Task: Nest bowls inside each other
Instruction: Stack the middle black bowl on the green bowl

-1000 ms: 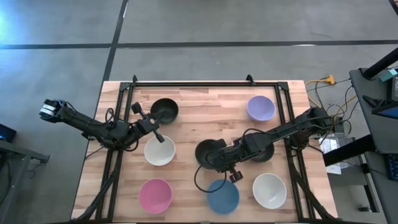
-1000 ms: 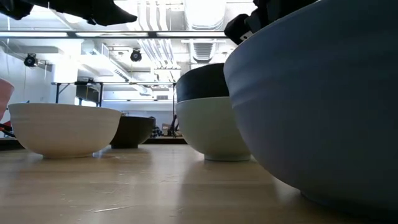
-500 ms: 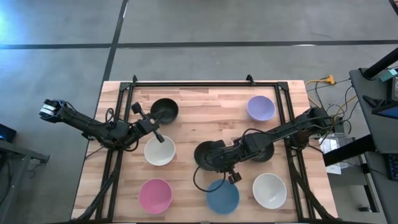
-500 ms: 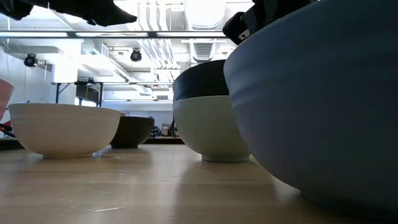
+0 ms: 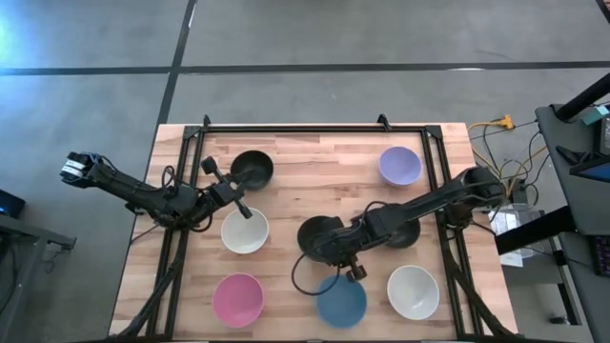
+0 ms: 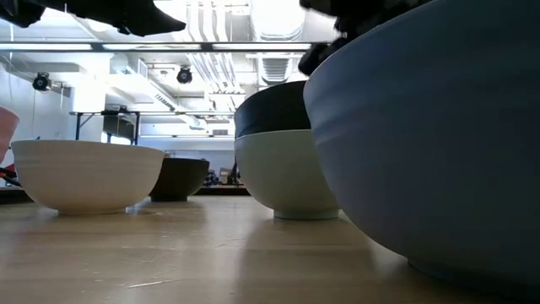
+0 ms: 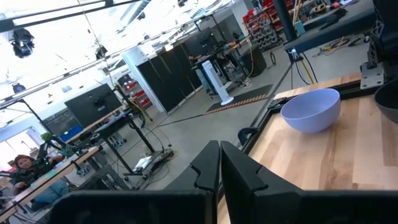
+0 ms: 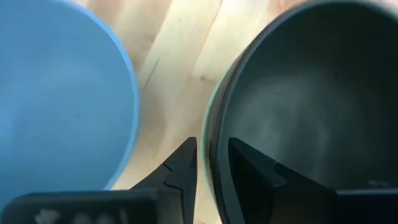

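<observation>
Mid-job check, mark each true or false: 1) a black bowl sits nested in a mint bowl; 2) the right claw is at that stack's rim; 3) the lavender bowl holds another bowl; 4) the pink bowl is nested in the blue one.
1) True: the black bowl sits in the mint bowl.
2) True: the right claw straddles the rim, jaws parted.
3) False: the lavender bowl is empty.
4) False: the pink bowl and the blue bowl stand apart.

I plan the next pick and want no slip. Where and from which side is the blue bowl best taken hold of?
Probably by its rim. The blue bowl stands upright, mouth up, with thin curved walls. One finger could go inside and one outside, coming down from above. The rim part nearest the right gripper, facing the black bowl, looks easiest to reach.
</observation>
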